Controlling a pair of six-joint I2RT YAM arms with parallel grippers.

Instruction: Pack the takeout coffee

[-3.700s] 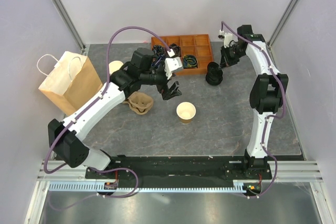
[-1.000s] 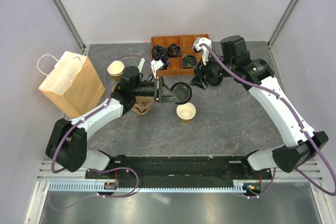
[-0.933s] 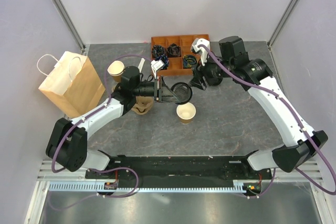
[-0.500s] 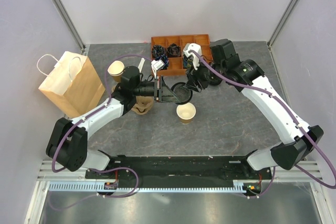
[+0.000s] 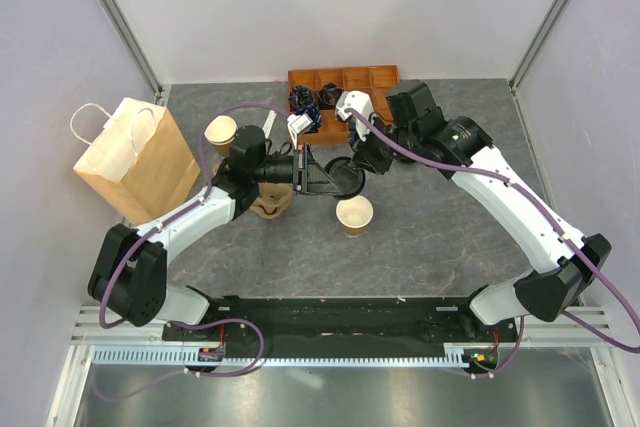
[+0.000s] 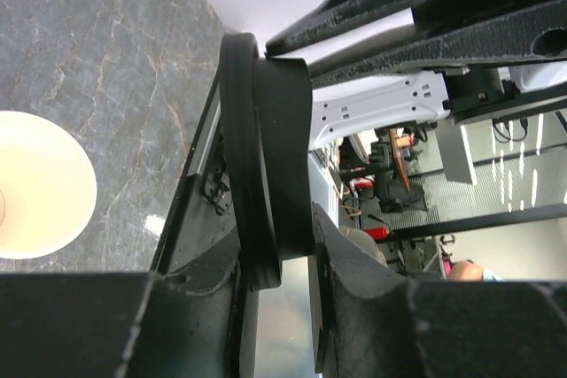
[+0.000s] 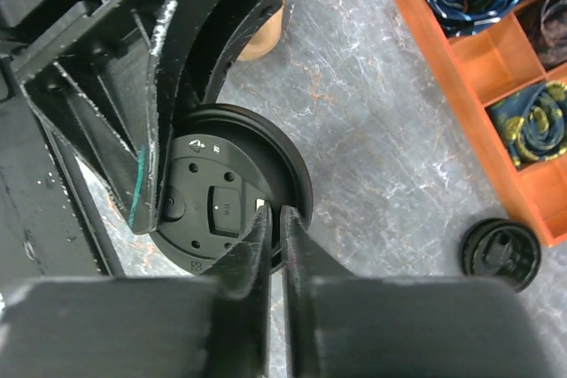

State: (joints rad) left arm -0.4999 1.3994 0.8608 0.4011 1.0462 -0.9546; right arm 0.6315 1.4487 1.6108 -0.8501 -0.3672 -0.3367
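The takeout coffee cups are in view. A loose black lid (image 5: 345, 176) hangs on edge above the table, and my left gripper (image 5: 335, 179) is shut on it. In the left wrist view the lid (image 6: 266, 148) stands upright between that gripper's (image 6: 283, 254) fingers. My right gripper (image 5: 362, 162) has come in from the right; its jaws (image 7: 276, 219) are shut on the rim of the lid (image 7: 213, 201). A lidless tan cup (image 5: 354, 214) stands on the table just below the lid, its pale inside also seen in the left wrist view (image 6: 35, 183).
A second lidless cup (image 5: 221, 133) stands at the back left beside a brown paper bag (image 5: 135, 155). A pulp cup carrier (image 5: 268, 202) lies under my left arm. An orange tray (image 5: 385, 77) holds ties. Another black lid (image 7: 500, 254) lies near the tray.
My right gripper moved left to the lid held by the left gripper and closed on its rim. The left arm moved and its gripper closed on the lid.
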